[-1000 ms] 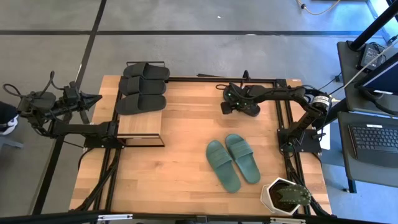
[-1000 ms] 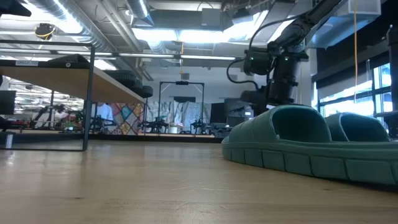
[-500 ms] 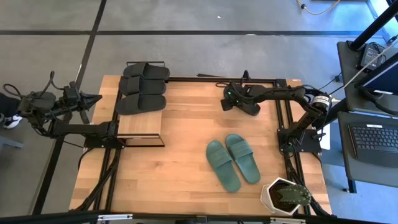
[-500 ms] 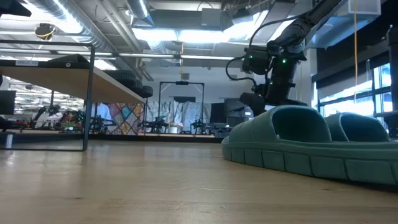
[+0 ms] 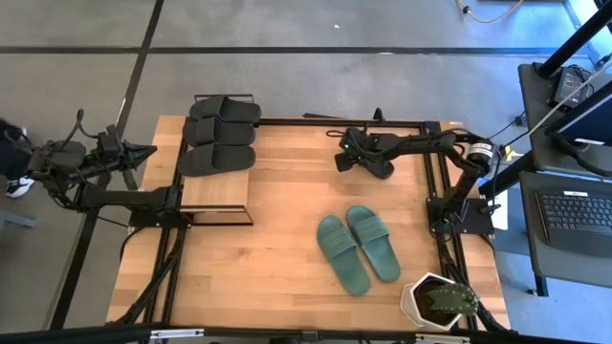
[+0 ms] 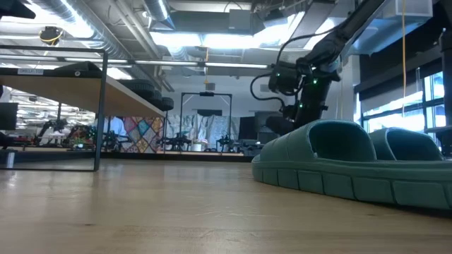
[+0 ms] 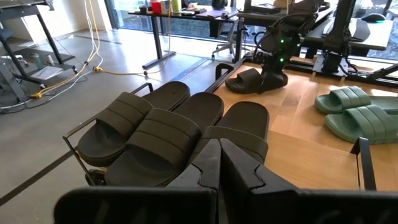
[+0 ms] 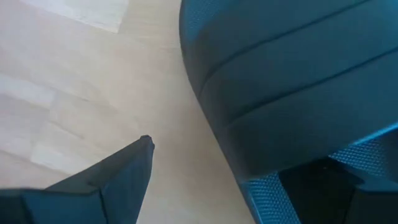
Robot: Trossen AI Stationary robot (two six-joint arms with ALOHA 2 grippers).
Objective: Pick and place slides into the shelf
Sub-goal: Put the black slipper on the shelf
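Three black slides [image 5: 222, 134] lie side by side on the shelf [image 5: 215, 194] at the table's far left; they also show in the left wrist view [image 7: 161, 124]. A fourth black slide [image 5: 378, 168] lies on the table at the far right, and it also shows in the left wrist view [image 7: 245, 79]. My right gripper [image 5: 346, 158] is open over it, one finger inside the slide and one outside. The two teal-green slides [image 5: 359, 250] rest soles down near the table's middle. My left gripper [image 5: 151, 151] is shut and empty, left of the shelf. My right gripper comes at the black slide from above. One finger [image 8: 329, 193] is down inside the slide beside the strap [image 8: 292, 74], over the textured footbed [image 8: 264, 186]. The other finger [image 8: 124, 174] stands outside with bare table between it and the strap. Whether the inner finger touches, I cannot tell.
A white pot with a green plant [image 5: 438, 301] stands at the table's near right corner. Black frame rails [image 5: 435, 172] run along the table's right side and far edge. Bare wood lies between the shelf and the green slides.
My right gripper has moved a little toward the table's far edge and has sunk lower at the black slide.
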